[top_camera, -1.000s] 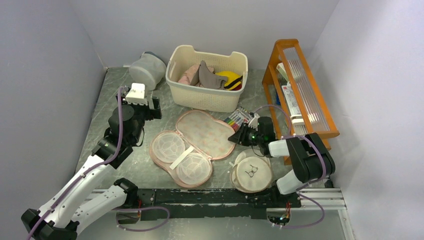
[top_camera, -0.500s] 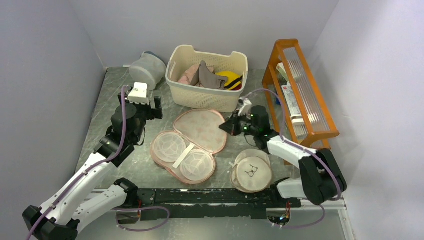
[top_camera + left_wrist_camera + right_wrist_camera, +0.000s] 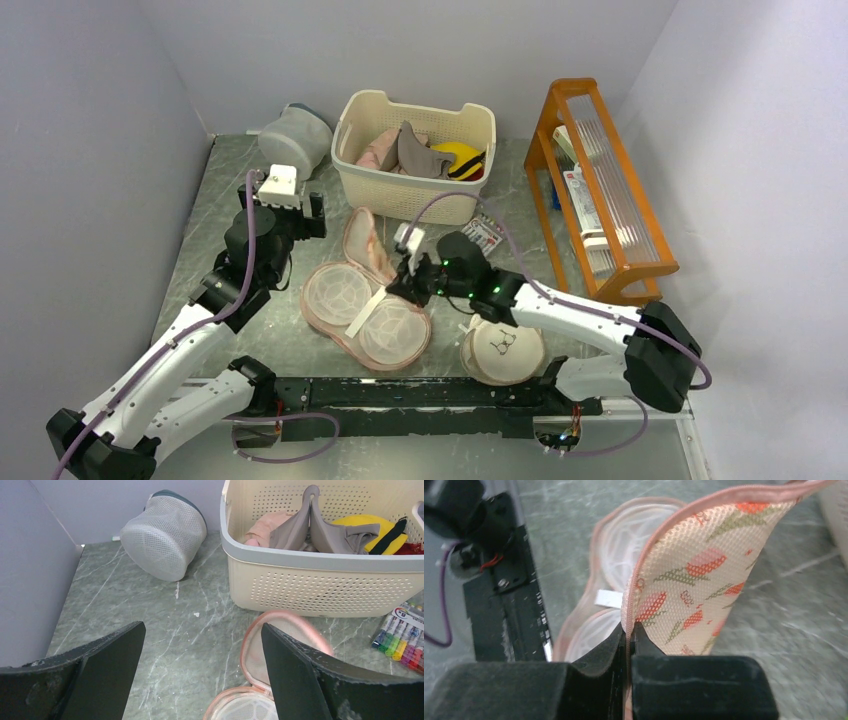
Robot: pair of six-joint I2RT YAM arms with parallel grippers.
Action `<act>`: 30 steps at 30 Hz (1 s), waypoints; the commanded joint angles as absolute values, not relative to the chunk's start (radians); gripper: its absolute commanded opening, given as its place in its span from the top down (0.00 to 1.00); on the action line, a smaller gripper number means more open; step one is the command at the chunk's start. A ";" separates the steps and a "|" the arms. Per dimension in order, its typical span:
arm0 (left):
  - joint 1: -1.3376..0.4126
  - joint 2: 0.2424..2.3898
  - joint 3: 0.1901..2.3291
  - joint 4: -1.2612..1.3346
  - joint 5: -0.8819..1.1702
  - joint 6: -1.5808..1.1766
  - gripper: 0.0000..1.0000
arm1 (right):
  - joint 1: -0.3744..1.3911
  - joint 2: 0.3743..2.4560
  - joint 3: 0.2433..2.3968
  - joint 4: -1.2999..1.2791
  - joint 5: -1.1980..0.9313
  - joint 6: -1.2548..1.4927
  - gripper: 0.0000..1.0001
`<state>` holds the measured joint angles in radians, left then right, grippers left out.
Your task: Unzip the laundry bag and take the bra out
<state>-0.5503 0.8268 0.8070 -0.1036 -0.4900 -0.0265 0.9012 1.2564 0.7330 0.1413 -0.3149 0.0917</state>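
Note:
The laundry bag (image 3: 362, 318) lies unzipped mid-table, its lower half showing two white mesh cups. Its floral lid (image 3: 362, 245) stands up on edge. My right gripper (image 3: 403, 286) is shut on the lid's zip rim; in the right wrist view the floral lid (image 3: 694, 575) rises from the closed jaws of the gripper (image 3: 629, 630). The taupe bra (image 3: 415, 152) lies in the cream basket (image 3: 410, 197), among pink and yellow items; it also shows in the left wrist view (image 3: 320, 530). My left gripper (image 3: 300, 215) is open and empty, left of the bag.
A grey mesh round pouch (image 3: 295, 138) sits at the back left. A round cream pouch with a glasses drawing (image 3: 503, 345) lies under my right arm. Markers (image 3: 482, 232) lie by the basket. An orange rack (image 3: 600, 180) stands on the right. A black rail (image 3: 400, 392) runs along the front.
My right gripper has swung left from beside the markers, carrying the lid's rim up and over. The lid went from lying flat open to standing on edge. The left arm barely moved.

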 commanded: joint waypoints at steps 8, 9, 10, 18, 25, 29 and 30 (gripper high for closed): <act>-0.541 0.831 0.835 -0.098 -0.489 -0.028 0.03 | 1.139 1.377 0.761 -0.044 -0.359 -0.036 1.00; -0.541 0.833 0.836 -0.100 -0.485 -0.030 0.02 | 1.142 1.394 0.744 -0.029 -0.391 -0.021 1.00; -0.541 0.834 0.840 -0.103 -0.483 -0.031 0.02 | 1.145 1.412 0.715 -0.005 -0.423 -0.005 1.00; -0.541 0.838 0.833 -0.098 -0.485 -0.031 0.03 | 1.144 1.529 0.587 0.301 -0.447 0.187 0.97; -0.541 0.843 0.842 -0.106 -0.471 -0.035 0.02 | 1.143 1.426 0.557 0.255 -0.377 0.189 0.65; -0.541 0.827 0.835 -0.102 -0.481 -0.035 0.02 | 1.144 1.346 0.515 0.278 -0.386 0.205 0.39; -0.541 0.824 0.834 -0.099 -0.483 -0.035 0.02 | 1.143 1.332 0.501 0.305 -0.390 0.219 0.34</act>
<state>-0.5503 0.8444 0.8070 -0.1055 -0.4885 -0.0269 1.1400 1.3964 0.5446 0.2363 -0.3927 0.1871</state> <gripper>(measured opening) 0.978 0.573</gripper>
